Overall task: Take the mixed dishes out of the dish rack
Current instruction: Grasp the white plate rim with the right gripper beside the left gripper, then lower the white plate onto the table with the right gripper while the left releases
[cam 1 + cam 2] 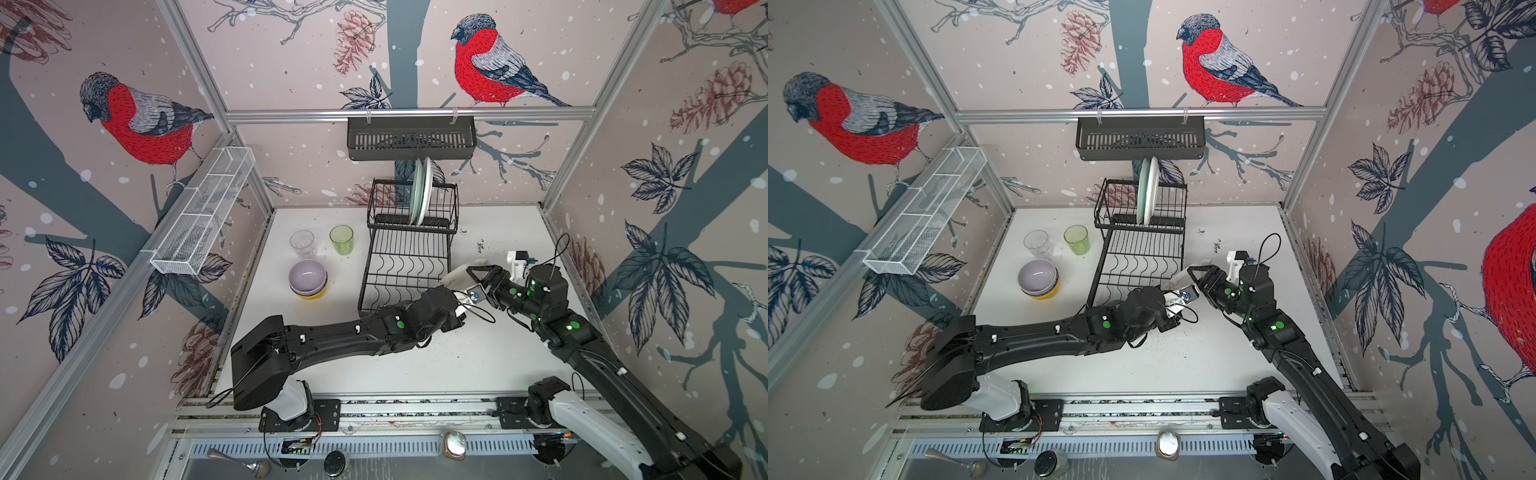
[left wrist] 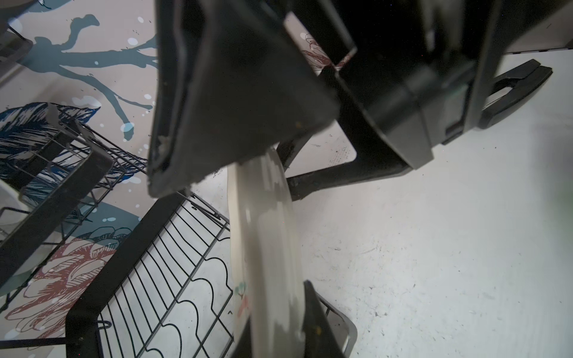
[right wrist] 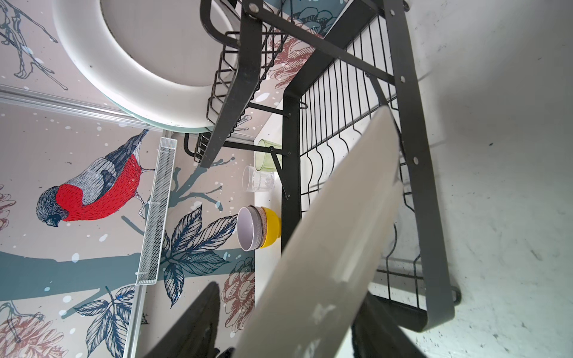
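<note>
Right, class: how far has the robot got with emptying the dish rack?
Done: three stacked bowls, a clear glass and a green glass stand on the table, off the dish rack. In hand: a cream plate, clamped in the left jaws, the right jaws straddling it. Left: two plates upright in the upper tier.

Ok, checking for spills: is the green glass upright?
Upright: the green glass stands mouth up on the table beside the clear glass.
</note>
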Available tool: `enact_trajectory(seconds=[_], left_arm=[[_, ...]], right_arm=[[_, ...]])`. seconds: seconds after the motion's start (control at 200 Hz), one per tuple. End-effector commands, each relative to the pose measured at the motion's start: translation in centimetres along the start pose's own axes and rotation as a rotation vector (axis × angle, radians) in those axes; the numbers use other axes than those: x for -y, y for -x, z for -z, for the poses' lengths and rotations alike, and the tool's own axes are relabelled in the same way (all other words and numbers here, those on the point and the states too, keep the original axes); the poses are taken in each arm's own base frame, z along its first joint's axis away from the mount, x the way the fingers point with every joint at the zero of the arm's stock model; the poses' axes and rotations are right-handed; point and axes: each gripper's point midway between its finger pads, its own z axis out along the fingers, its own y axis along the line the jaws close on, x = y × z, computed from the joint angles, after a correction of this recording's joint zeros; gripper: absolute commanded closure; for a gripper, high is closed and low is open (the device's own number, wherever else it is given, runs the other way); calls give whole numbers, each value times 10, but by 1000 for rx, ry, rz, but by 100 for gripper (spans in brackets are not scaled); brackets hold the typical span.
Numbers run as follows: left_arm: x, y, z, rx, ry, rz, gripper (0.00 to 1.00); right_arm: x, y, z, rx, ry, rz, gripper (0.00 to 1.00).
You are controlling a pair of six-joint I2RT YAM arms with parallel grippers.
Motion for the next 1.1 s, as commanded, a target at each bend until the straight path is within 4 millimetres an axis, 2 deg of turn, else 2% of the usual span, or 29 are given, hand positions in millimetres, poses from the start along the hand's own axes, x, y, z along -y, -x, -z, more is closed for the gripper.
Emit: enact_trajectory(seconds=[0.0,0.165,0.255,0.45,0.745,0.785,0.855,1.091], left_arm=[[-19,38,6,151,84,41,100],[-19,34,4,143,94,21,100],[-16,32,3,141,88,5,100],[-9,34,5,163,86,-5,100],[-6,30,6,159,88,-18,100],[-6,32,7,165,88,-20,100],[-5,34,8,176,86,-21,100],[5,38,7,186,77,-46,100]], right_arm=[[-7,0,0,-10,29,12,45],[-6,2,-1,-4,29,1,62],[-3,2,-1,-6,23,-13,74],[2,0,-4,-23,20,-40,83],[1,2,-2,-15,27,-42,83],[0,2,-2,-14,32,-41,81],[0,3,-2,-13,35,-38,72],[3,3,-4,-15,28,-40,69]])
